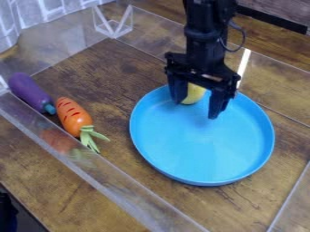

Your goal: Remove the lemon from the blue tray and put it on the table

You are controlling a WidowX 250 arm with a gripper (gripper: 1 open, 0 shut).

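Objects: one lemon (193,92), one blue tray (201,145), one carrot (76,118), one eggplant (29,91).

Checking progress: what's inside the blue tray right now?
Only the lemon, near the tray's far rim, between the open hand's fingers. The hand covers much of it; contact can't be seen.

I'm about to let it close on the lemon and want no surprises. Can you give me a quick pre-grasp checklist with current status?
1. Gripper open: ok, fingers spread wide.
2. Lemon between the fingers: ok, it shows in the gap.
3. Lemon in the blue tray: ok, near the far rim.
4. Fingers low enough to grip: cannot tell from this one view.
5. Bare table free for placing: ok.
6. Carrot and eggplant out of the way: ok, far off at the left.
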